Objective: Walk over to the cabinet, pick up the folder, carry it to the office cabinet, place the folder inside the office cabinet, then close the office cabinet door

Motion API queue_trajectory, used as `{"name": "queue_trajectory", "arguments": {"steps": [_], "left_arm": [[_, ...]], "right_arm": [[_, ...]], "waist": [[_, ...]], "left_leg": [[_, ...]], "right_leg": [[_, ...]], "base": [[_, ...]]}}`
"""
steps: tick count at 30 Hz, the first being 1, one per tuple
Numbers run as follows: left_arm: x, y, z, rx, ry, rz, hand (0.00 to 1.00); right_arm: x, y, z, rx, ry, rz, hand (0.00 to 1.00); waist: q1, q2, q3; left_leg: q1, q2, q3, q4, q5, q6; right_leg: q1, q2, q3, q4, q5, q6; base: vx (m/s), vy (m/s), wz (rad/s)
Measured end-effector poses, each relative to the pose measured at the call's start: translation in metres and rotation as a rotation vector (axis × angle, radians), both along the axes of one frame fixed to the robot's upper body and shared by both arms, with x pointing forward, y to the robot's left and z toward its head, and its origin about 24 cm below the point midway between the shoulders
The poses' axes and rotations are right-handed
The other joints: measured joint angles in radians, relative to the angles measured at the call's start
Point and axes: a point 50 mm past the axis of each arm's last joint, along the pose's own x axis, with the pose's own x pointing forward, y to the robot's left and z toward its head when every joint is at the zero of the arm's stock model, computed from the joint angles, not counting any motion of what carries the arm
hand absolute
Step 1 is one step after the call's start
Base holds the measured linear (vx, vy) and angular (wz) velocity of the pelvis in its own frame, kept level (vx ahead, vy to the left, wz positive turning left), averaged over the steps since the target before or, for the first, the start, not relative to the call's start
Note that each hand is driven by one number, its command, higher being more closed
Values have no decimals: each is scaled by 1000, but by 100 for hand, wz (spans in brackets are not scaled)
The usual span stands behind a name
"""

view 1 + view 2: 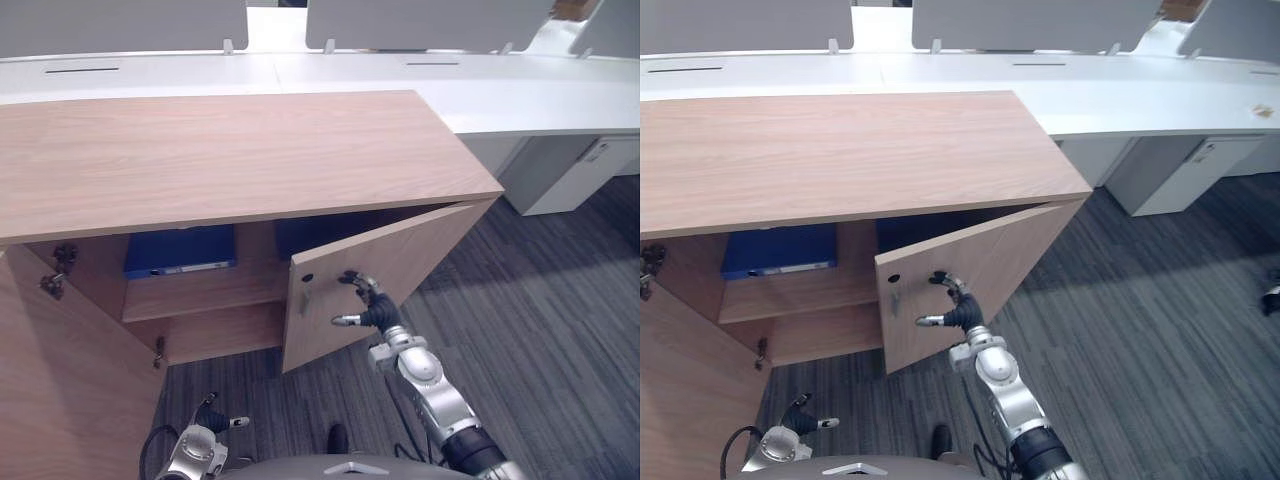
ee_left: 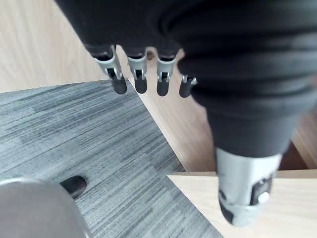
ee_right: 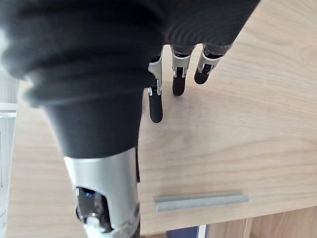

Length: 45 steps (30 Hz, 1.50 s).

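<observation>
- Office cabinet [image 1: 230, 150]: wood-grain unit w/ a bare top. Both doors stand open onto grey carpet [image 1: 540, 330].
- L door [image 1: 60, 380]: we see it swung wide, out past the cabinet's L front corner.
- R door [image 1: 425, 245]: part-open, at an angle to the cabinet front. A slim grey bar handle [image 3: 200, 201] sits near its free edge.
- Folder [image 1: 180, 250]: blue, lying flat on the upper shelf [image 1: 200, 292] of the L compartment, set back from the shelf's front edge. Neither hand touches it.
- A second dark-blue item [image 1: 310, 235] sits in the R compartment behind the R door. It is too shaded for us to identify.
- Right hand [image 1: 380, 314]: fingers straight and spread, thumb apart, nothing grasped. The tips point at the R door's outer face just beside the handle; we cannot tell if they touch.
- Left hand [image 1: 205, 422]: low over the carpet by the L door, fingers [image 2: 141, 82] relaxed and near-straight, holding nothing.
- Behind the cabinet: white desks [image 1: 520, 100] w/ grey partition screens [image 1: 420, 20].
</observation>
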Motion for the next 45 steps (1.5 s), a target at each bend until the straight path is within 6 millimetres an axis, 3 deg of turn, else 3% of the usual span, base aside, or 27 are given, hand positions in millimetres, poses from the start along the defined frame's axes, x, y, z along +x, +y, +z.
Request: {"name": "queue_trajectory", "arguments": {"steps": [6, 10, 14, 22, 27, 36, 45], "left_arm": [[2, 1, 1, -11, -14, 30, 0], [3, 1, 2, -13, -20, 34, 0], [5, -1, 2, -18, -25, 33, 0], [5, -3, 2, -22, -24, 34, 0], [4, -7, 2, -37, -24, 46, 0], [-2, -5, 0, -66, -22, 151, 0], [-13, 3, -2, -111, -34, 403, 0]], "right_arm": [[17, -7, -5, -66, 20, -56, 0], [15, -8, -14, -63, 56, -102, 0], [-2, -15, -35, -117, 132, -124, 0], [-64, -24, -97, -234, 408, -159, 0], [-97, -28, -126, -243, 583, -204, 0], [-125, -34, -144, -224, 727, -303, 0], [-132, -38, -149, -192, 772, -355, 0]], "waist": [[13, -3, 6], [14, -3, 7], [11, -10, 13], [3, -11, 14], [-4, -13, 12], [-10, -17, 8], [-11, -19, 5]], "left_leg": [[-4, -9, -49, -51, 47, -5], [-7, -11, -58, -53, 52, -6], [-4, -16, -82, -87, 74, -5], [-3, -26, -107, -107, 86, -3], [18, -32, -127, -111, 89, 1], [50, -33, -128, -174, 129, -2], [55, -40, -171, -192, 142, 3]], "right_leg": [[-3, -6, -36, 0, -3, 4], [-3, -8, -45, 0, -4, 6], [-3, -15, -65, 0, -9, 11], [4, -21, -93, 0, -17, 20], [33, -29, -111, 0, -21, 25], [36, -30, -110, 0, -26, 27], [55, -39, -152, 0, -36, 35]], "base": [[-34, -25, 23], [-45, -17, 8], [-25, -9, 19], [13, 3, 10], [-27, 12, 12], [-55, -12, 1], [4, 0, 11]]}}
